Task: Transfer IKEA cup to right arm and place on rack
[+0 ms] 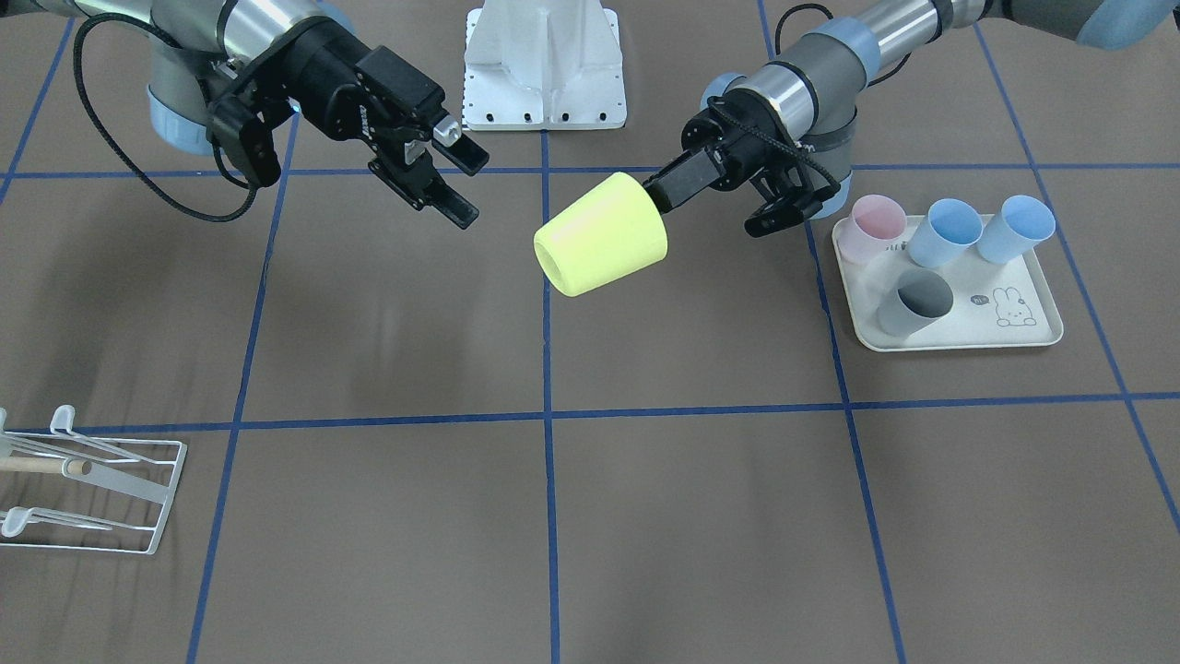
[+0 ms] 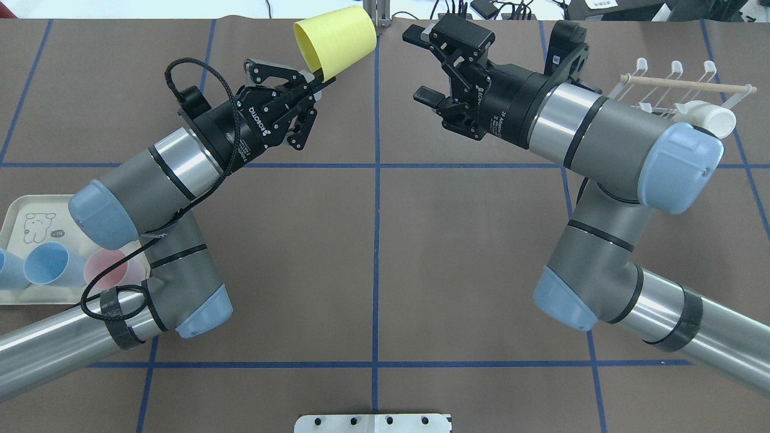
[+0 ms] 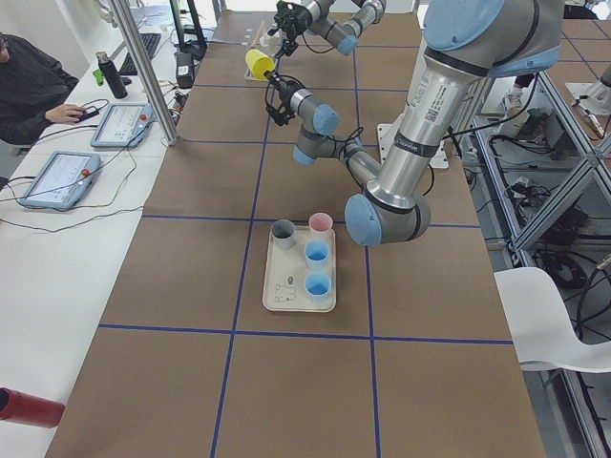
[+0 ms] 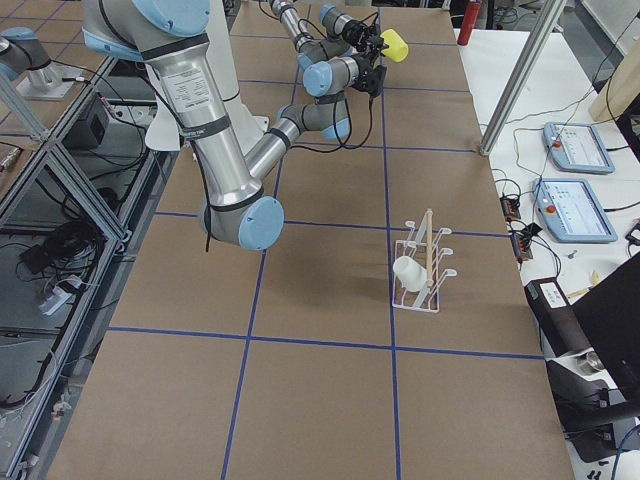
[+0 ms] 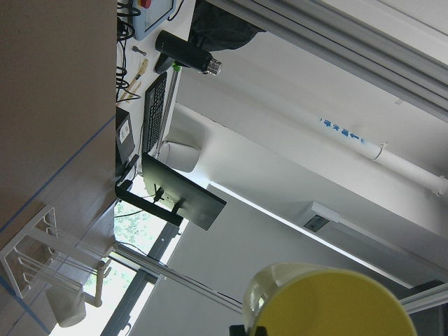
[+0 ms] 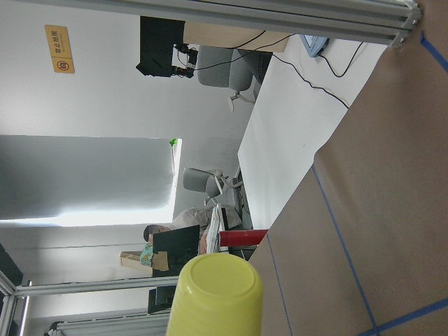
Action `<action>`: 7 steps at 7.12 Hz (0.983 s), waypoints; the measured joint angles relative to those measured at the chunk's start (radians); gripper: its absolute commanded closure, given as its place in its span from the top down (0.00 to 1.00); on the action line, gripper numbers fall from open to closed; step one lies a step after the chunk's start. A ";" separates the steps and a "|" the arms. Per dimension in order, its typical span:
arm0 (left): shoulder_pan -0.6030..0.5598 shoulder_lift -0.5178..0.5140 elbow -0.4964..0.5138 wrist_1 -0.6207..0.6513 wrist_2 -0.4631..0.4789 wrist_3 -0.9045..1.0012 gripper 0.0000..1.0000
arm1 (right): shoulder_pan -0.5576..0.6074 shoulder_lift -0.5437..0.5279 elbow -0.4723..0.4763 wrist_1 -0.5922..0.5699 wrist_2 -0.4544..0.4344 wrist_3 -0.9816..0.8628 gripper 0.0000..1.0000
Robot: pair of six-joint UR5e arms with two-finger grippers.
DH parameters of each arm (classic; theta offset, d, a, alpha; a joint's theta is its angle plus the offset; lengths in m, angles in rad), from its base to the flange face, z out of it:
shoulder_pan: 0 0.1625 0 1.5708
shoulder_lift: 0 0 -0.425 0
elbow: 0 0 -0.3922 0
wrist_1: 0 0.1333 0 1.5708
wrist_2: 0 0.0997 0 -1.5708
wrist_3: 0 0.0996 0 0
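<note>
The yellow IKEA cup (image 1: 604,235) hangs on its side in the air over the table's middle line. My left gripper (image 1: 656,195) is shut on its rim, and the closed base points toward the right arm. In the overhead view the cup (image 2: 334,39) sits just beyond the left gripper (image 2: 319,81). My right gripper (image 1: 466,184) is open, a short gap away from the cup and facing it, with nothing between its fingers (image 2: 424,94). The right wrist view shows the cup's base (image 6: 213,294) low in the frame. The white wire rack (image 1: 92,498) with its wooden dowel stands at the table's right end.
A white cup (image 2: 713,117) hangs on the rack (image 2: 674,90). A cream tray (image 1: 959,337) near the left arm holds a pink, a grey and two blue cups. The robot's white base plate (image 1: 544,65) sits at the table's rear middle. A person sits at a side desk (image 3: 38,86).
</note>
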 measured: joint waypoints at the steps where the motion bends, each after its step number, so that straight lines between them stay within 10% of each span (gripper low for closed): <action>1: 0.003 -0.003 0.004 -0.003 0.003 -0.002 0.00 | -0.010 0.004 -0.006 0.000 -0.010 -0.001 1.00; 7: 0.053 -0.038 0.010 0.012 0.008 -0.001 0.00 | -0.016 0.021 -0.032 0.000 -0.037 -0.006 1.00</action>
